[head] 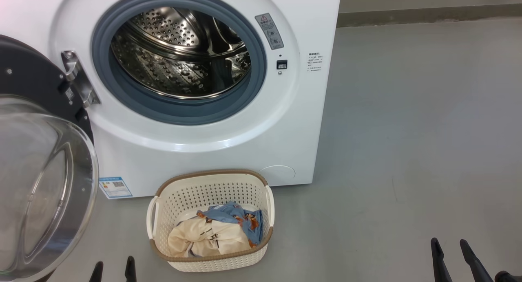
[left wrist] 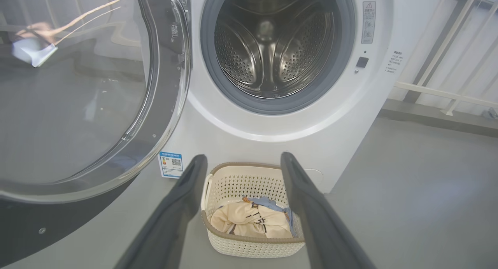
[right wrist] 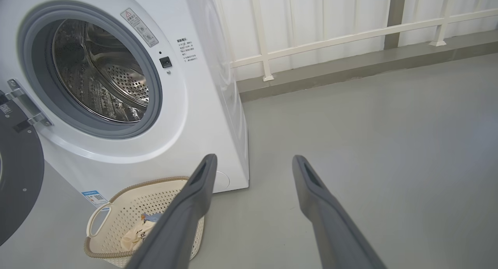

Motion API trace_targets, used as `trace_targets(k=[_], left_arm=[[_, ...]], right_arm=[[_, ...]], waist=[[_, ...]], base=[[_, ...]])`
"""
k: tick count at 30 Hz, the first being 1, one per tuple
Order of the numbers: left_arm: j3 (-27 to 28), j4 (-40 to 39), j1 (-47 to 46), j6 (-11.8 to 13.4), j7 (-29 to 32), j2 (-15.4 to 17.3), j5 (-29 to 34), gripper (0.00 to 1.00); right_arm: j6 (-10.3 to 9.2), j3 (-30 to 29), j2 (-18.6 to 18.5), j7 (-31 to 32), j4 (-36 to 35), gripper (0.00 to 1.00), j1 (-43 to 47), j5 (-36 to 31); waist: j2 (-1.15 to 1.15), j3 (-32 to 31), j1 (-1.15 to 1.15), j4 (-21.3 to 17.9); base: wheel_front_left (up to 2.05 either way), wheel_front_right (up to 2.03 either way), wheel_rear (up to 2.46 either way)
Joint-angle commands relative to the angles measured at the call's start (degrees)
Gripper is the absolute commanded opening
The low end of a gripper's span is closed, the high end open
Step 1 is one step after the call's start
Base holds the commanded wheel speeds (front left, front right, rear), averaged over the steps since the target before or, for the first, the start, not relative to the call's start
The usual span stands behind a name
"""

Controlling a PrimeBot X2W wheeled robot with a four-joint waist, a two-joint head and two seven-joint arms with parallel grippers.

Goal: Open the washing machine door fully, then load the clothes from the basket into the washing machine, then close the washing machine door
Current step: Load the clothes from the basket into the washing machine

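Low on washing machine [head: 244, 151]: unreadable blue label [head: 115, 187] is stuck | basket [head: 212, 174] is set before it | left gripper [head: 113, 267], right gripper [head: 449, 243]: jaws are parted

The floor [head: 408, 131] is smooth pale grey, with a soft even sheen from diffuse light and a few faint scuffs. Along its far edge runs a darker grey kerb [right wrist: 350, 71], and on it stands a white railing [right wrist: 311, 48] of slim posts and one horizontal bar. Behind the railing is a pale white surface, panels or curtain I cannot tell, broken by a grey-brown upright [right wrist: 393, 16].
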Motion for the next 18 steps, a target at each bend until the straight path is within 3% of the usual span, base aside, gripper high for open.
trace_targets(k=[1,18], left_arm=[[1.9,-1.7,-0.7,-0.2,-0.4,0.3,-0.4,1.0],[1.5,-1.6,-0.3,-0.3,-0.4,0.3,-0.8,1.0]], right_arm=[[0.09,1.5,-1.0,-0.7,-1.2,1.0,-0.6,-0.5],[0.09,1.8,-0.9,-0.7,-1.8,1.0,-0.7,-0.5]], waist=[[0.0,0.0,0.0,0.1],[0.0,0.3,0.0,0.8]], base=[[0.0,0.0,0.0],[0.0,0.0,0.0]])
